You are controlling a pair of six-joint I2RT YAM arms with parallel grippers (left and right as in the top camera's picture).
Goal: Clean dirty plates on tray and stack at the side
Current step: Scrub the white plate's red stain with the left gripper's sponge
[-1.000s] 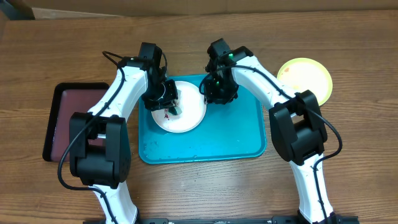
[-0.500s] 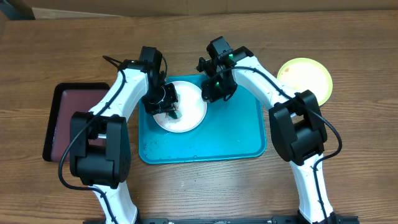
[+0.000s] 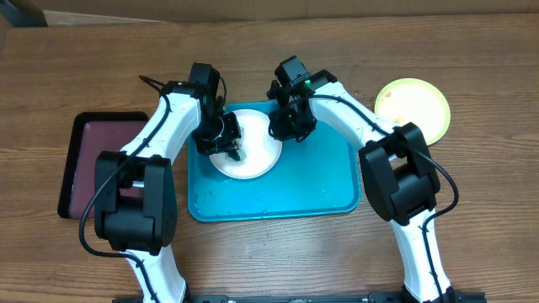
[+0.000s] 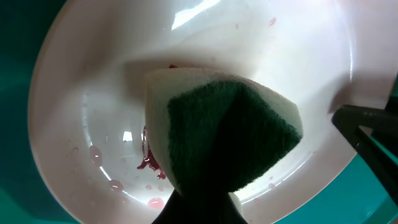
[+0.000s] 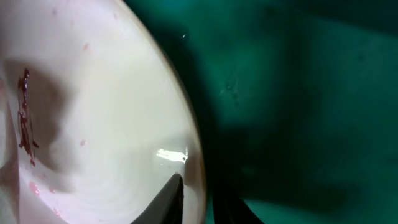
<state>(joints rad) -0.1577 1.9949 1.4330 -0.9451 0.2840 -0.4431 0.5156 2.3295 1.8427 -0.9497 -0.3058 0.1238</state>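
Observation:
A white plate [image 3: 253,160] with red smears lies on the turquoise tray [image 3: 312,189]. My left gripper [image 3: 226,143] is shut on a green-and-white sponge [image 4: 230,130] and presses it onto the plate [image 4: 93,93] beside a red smear [image 4: 149,163]. My right gripper [image 3: 282,126] is closing on the plate's right rim [image 5: 193,168], one finger inside and one outside. A yellow-green plate [image 3: 413,105] sits on the table at the far right. The mint-blue plate is out of view.
A black tray with a maroon inside [image 3: 97,160] lies at the left of the table. The tray floor [image 5: 298,93] beside the plate is wet with small specks.
My right gripper has shifted a little left onto the white plate's rim. My left gripper with the sponge has barely moved.

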